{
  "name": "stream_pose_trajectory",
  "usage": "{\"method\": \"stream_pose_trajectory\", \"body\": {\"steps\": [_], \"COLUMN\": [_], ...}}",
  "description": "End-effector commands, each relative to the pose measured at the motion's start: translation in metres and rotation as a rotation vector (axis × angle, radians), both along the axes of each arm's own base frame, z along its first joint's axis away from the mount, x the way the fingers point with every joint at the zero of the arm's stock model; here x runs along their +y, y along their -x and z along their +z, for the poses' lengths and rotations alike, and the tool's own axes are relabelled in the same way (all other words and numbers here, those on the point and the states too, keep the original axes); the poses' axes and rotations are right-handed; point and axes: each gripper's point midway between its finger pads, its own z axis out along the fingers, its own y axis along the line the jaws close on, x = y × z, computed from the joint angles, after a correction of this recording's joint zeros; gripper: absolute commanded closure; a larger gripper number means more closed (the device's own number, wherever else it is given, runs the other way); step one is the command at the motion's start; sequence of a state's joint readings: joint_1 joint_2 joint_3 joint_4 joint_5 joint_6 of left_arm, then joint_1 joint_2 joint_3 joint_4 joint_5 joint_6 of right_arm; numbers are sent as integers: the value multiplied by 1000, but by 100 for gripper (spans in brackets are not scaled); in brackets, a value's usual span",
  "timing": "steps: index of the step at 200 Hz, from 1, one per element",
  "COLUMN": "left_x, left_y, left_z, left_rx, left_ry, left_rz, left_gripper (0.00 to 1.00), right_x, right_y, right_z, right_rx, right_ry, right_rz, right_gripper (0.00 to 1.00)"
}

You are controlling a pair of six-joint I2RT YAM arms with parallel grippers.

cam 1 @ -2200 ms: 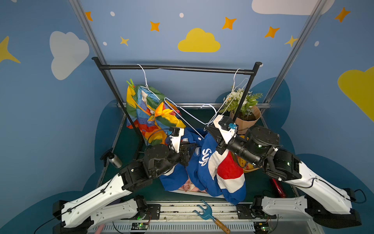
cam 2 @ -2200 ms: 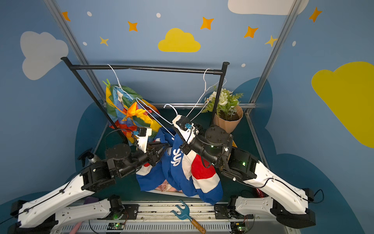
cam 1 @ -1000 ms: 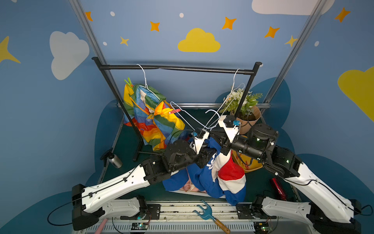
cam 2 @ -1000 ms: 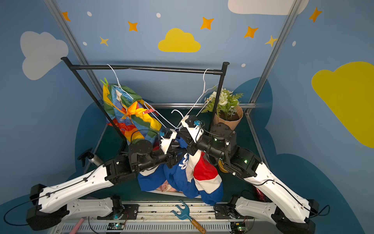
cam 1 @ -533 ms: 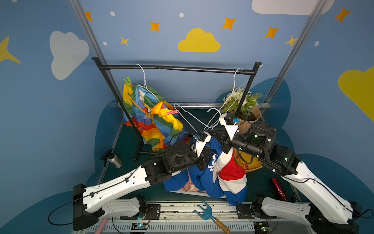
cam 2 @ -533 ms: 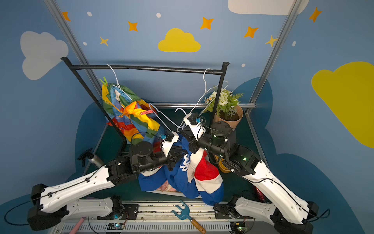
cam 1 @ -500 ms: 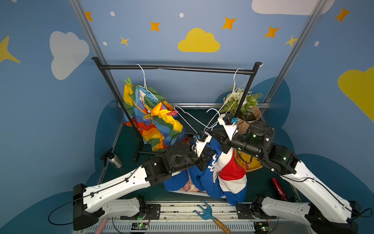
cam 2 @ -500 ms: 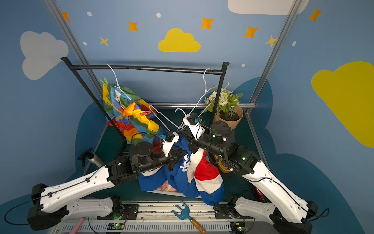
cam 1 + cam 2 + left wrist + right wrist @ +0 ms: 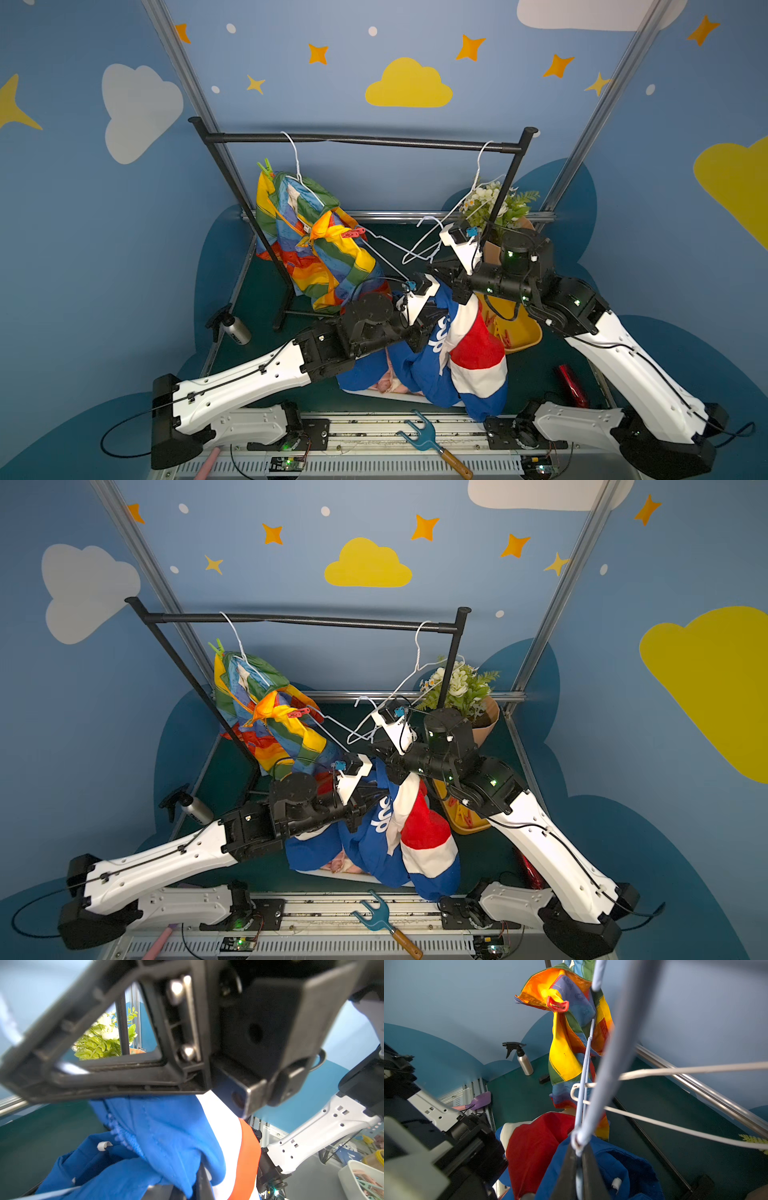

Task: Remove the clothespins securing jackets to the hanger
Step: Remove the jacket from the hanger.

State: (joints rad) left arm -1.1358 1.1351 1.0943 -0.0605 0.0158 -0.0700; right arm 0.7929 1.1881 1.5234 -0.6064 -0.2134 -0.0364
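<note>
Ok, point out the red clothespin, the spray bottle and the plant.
red clothespin (image 9: 352,233): in a top view, on its red body.
spray bottle (image 9: 525,1065): in the right wrist view, on its metal body.
plant (image 9: 455,685): in a top view, on its white flowers.

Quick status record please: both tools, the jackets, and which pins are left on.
left tool: shut, against the blue jacket; grip not visible
right tool: shut on the white hanger
blue jacket: bunched low between the two arms
rainbow jacket: hanging from the rack
pins on it: green clothespin at the top, red clothespin on the front
</note>
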Motion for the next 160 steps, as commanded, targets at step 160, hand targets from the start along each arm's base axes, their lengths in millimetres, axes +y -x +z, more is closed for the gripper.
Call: {"method": "stream_pose_trajectory", "body": {"steps": [160], "left_x": [-7], "left_y": [29], "left_z": [-52], "left_rx": [1], "left_ry": [-216], "left_rz": [-41], "left_gripper": [96], "right_x": [-18], "right_y": [-24], "right_z": [-21], "right_rx": [-1], "right_ry": [-83], "right_rz": [-56], "right_gripper": [100]}}
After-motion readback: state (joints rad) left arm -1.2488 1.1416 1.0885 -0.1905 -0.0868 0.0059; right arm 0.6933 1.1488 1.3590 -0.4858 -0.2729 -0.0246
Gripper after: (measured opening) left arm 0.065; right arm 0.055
